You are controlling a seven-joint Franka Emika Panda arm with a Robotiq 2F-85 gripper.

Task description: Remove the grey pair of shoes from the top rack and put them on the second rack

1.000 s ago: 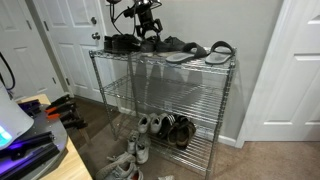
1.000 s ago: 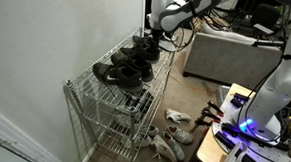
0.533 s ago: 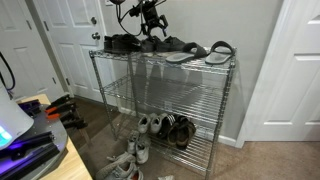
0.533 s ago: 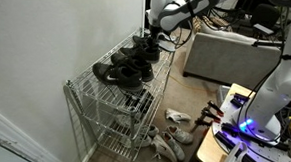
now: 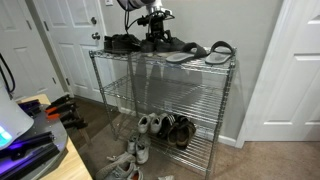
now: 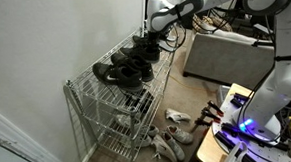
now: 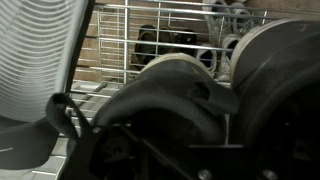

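The wire rack [image 5: 160,95] is shiny silver, its shelves a fine grid of bright lines. Along its top edge, black shoes [image 5: 120,43] sit at one end, the dark pair of shoes [image 5: 178,45] lies mid-shelf under the black gripper [image 5: 152,38], and grey sandals [image 5: 213,52] with dark straps fill the other end. By the bottom edge are white sneakers [image 5: 147,124] and brown shoes [image 5: 181,130] over tan carpet [image 5: 265,160], and the wrist view shows a pale ribbed surface [image 7: 40,50] with thin parallel stripes.

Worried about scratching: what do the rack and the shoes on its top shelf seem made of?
Rack: probably metal wire, bright chrome-like finish; thin see-through grid shelves that glint. Shoes: dark, matte, perhaps fabric or rubber; no shine, too small to be sure.
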